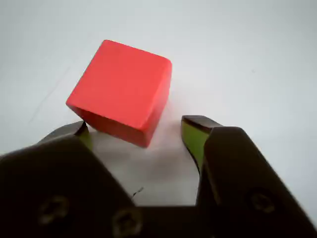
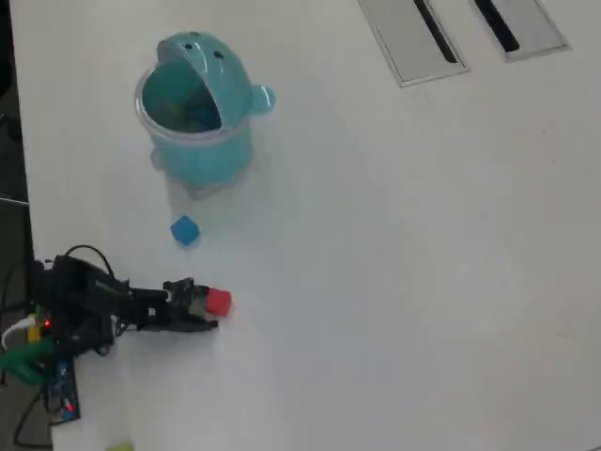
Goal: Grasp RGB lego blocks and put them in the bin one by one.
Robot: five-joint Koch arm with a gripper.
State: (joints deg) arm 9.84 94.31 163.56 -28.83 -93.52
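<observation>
The gripper [image 1: 136, 126], jaws spread apart, frames the red block [image 1: 121, 89] on the white table [image 1: 257, 59], the cube just ahead of its tips. In the overhead view, the blue block [image 2: 185, 230] lies nearby to one side, the teal bin [image 2: 197, 150] farther beyond it.

You're looking at what reads as an office or meeting-room desk pressed into hobby use. The counter [image 2: 404, 263] is a broad, plain white top, and up at the far edge in the overhead view sit two grey slotted panels [image 2: 413, 36], the cable-pass kind built into office furniture. At the left edge you've got the small arm [image 2: 89, 305] with loose wires [image 2: 28, 362] and a lit red indicator. A teal toy-like bin [image 2: 197, 113] gives it an informal, tinkering feel.
</observation>
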